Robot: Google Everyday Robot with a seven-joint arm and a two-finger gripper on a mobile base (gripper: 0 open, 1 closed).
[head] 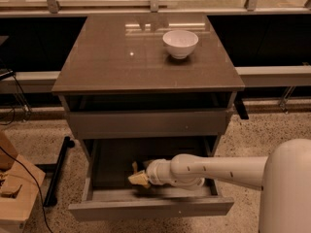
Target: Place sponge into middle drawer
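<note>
The end effector (136, 174) sits low inside the middle drawer (146, 208), toward its 6 o'clock front panel, with the sponge (138, 180) at its tip. I cannot tell its grip. Lifting away before a clean release could drag the sponge out over the panel.

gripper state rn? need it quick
Gripper: down inside the open middle drawer, near its front panel; open, shut or holding something cannot be told.

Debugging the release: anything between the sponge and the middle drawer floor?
Nothing visible. The hand is inside the open middle drawer, with the sponge at its tip, close to the drawer's floor.
</note>
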